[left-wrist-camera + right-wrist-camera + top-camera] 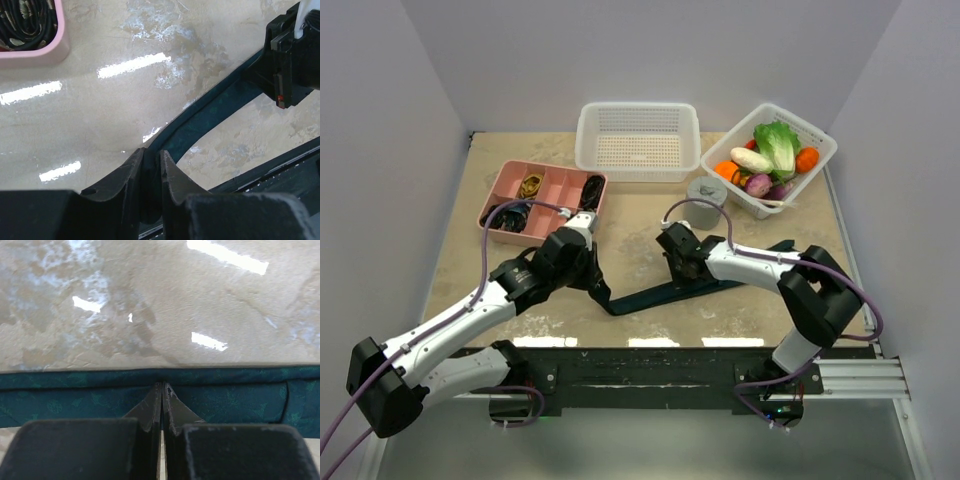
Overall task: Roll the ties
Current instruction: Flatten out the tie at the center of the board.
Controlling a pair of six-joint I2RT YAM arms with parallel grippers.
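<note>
The dark teal tie (720, 280) lies flat on the table, running from near the front middle up to the right. My left gripper (601, 292) is shut on its narrow end; in the left wrist view the band (210, 112) comes out from between my fingers (172, 172) and runs up right to the right gripper (292, 60). My right gripper (687, 268) is shut, its fingertips (168, 390) pressed together and resting on the tie (75, 400), which crosses the right wrist view from side to side.
A pink divided tray (510, 180) with black cords stands at the back left, its corner in the left wrist view (47, 50). A white empty basket (638, 170), a grey cylinder (706, 192) and a white basket (820, 140) of vegetables stand at the back. A black rail (650, 365) runs along the front edge.
</note>
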